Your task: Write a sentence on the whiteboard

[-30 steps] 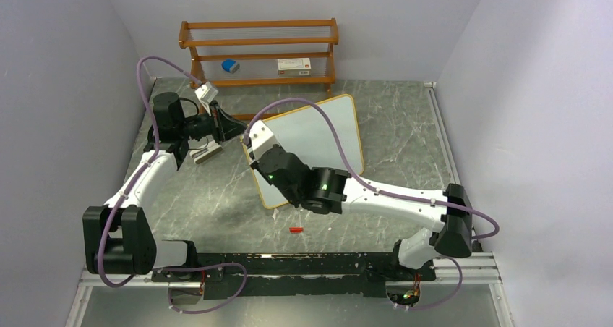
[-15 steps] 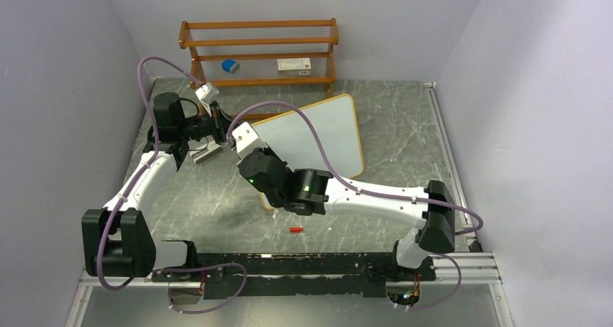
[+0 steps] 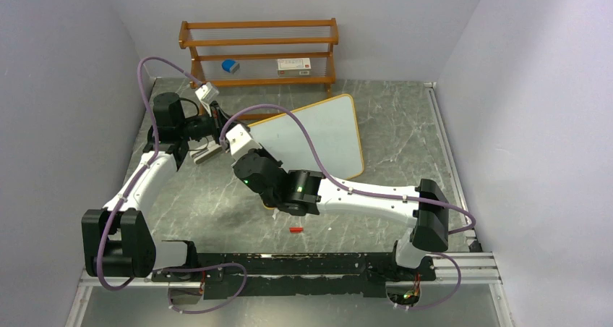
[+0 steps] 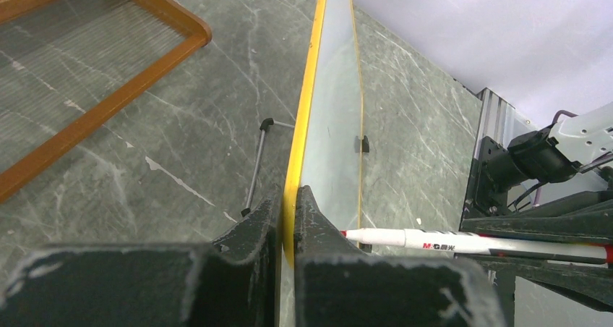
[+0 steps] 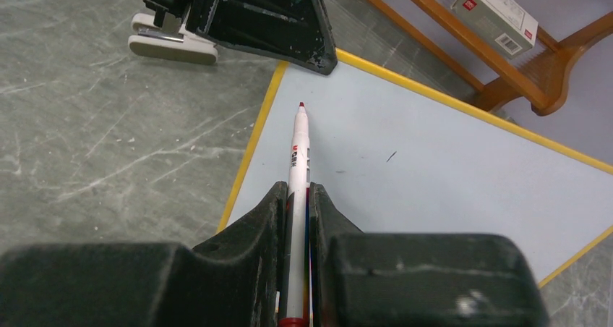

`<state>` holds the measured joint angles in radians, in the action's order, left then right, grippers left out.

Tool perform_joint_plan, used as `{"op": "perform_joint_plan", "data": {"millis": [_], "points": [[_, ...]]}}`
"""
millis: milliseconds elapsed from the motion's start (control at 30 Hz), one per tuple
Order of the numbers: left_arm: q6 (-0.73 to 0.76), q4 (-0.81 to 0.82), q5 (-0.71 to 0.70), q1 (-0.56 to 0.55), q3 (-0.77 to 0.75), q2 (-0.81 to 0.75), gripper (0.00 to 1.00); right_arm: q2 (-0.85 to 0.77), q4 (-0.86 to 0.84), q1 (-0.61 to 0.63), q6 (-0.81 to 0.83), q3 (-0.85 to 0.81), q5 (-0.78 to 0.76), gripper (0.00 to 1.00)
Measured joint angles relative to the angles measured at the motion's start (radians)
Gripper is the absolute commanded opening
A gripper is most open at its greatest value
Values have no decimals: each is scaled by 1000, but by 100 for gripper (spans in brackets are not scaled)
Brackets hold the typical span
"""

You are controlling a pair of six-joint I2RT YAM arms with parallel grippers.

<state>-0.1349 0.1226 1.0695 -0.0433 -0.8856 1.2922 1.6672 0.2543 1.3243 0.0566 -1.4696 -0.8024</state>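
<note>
From here the white marker shows small print on its barrel: "M&G", then red characters too tiny to read. Over on the shelf rack, the white box carries a red logo and lines of print, none legible.

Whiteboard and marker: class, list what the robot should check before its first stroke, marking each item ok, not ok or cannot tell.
1. Is the whiteboard held steady? The left gripper is shut on its yellow frame: ok.
2. Is the marker gripped? The right gripper is shut on it: ok.
3. Is the marker uncapped? Its red tip is bare: ok.
4. Is the tip aimed at the board face? It points there, near the held corner: ok.
5. Is the tip touching the board? Cannot tell.
6. Is the writing area free? It is blank apart from one small dark mark: ok.
</note>
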Motion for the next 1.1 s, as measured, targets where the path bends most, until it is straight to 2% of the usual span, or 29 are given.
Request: {"op": "perform_joint_plan", "data": {"millis": [1100], "points": [[0,0,0,0,0,0,5,49,-13,-9,10,-21,-27,0]]}}
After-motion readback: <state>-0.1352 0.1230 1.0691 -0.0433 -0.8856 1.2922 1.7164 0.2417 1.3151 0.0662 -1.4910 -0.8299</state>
